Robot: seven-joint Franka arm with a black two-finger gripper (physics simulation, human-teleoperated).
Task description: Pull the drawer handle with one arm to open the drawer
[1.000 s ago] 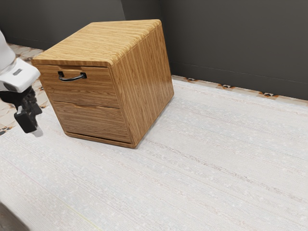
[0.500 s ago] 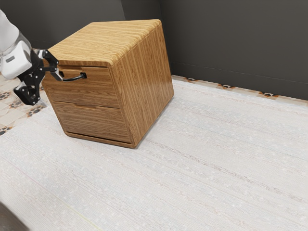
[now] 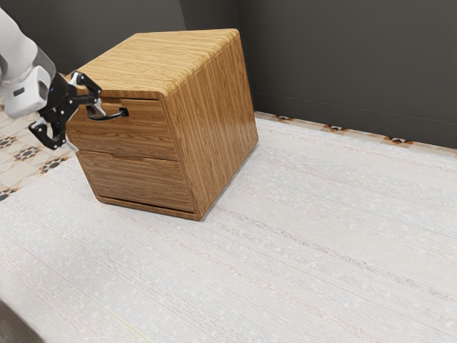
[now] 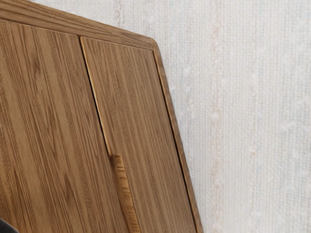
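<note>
Finding: your hand (image 3: 71, 108) stands at the front face of the wooden cabinet (image 3: 207, 114), on the exterior view's left. Its two black fingers are spread apart and pinch nothing; one sits above the level of the handle and one below it. The black handle (image 3: 108, 113) is mounted high on the top drawer (image 3: 143, 136), about midway along that drawer's width. Its long axis runs level across the drawer front. The end of the handle nearest you lies just beside the hand, on the exterior view's right of it; you cannot tell from these views whether a finger touches the bar. The spread of the fingers crosses the handle's axis, which is the correct attitude for closing over the bar. The top drawer reads as shut, its front flush with the cabinet and in line with the lower drawer (image 3: 136, 182). The wrist view looks at a slant onto both drawer fronts and the seam between them, with the pale floor (image 3: 321, 250) beyond. In my judgement the hand needs a short advance toward the exterior view's right to bring the bar between the fingers. The pull should then run straight out from the drawer front, not along the handle's length.
</note>
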